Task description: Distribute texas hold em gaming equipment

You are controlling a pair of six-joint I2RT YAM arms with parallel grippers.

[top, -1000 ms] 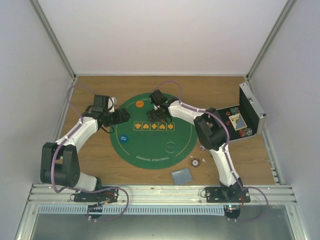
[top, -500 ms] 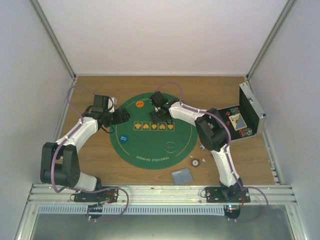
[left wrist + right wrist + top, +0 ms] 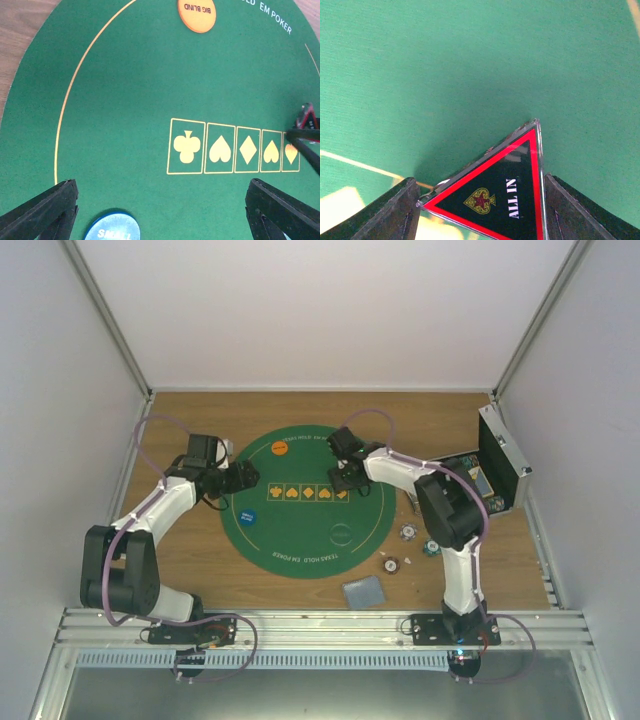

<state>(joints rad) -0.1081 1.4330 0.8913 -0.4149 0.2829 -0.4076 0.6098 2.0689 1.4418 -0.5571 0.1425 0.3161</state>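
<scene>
We see the dark red-edged triangular marker (image 3: 500,195) clamped by its two side edges in the right gripper (image 3: 480,181), its point aimed away from the wrist over the round green felt mat (image 3: 445,65), while the left gripper (image 3: 161,192) gapes empty, well apart to the left.

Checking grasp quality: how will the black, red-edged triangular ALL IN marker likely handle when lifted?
The black, red-edged triangular ALL IN marker looks like rigid, clear-rimmed plastic, so it is probably stiff and light. Its glossy edges may be slippery. The right pincer presses on sloping sides, so it could pivot or squirt out.
</scene>
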